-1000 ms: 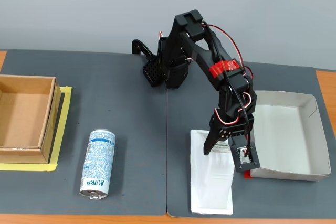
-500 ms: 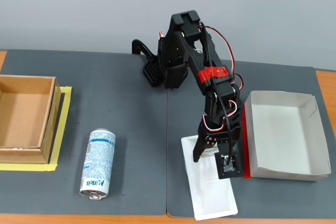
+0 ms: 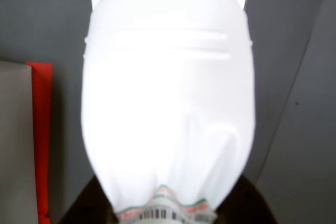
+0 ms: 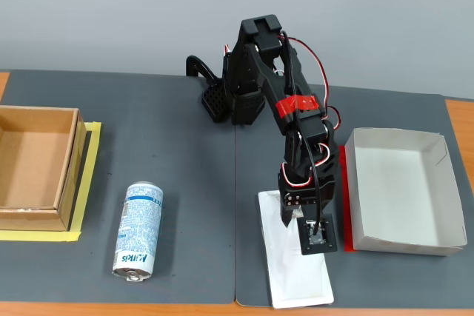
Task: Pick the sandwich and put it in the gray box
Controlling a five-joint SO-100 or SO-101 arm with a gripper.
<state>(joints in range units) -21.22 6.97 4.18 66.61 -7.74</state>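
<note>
Brown cardboard box (image 4: 33, 164) on yellow tape (image 4: 84, 183), blue-white drink can (image 4: 138, 231) lying nearby, dark mat (image 4: 163, 146)

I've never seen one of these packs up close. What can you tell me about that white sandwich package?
The white wedge-shaped plastic sandwich package lies flat on the dark grey mat, its flat rectangular rim running toward the front edge. The black gripper is down over its far end. In the wrist view its glossy domed body fills the picture, a small barcode label at the bottom.

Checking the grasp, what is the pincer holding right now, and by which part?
Seemingly the sandwich, at its labelled end, and the pincer has closed on it.
</note>
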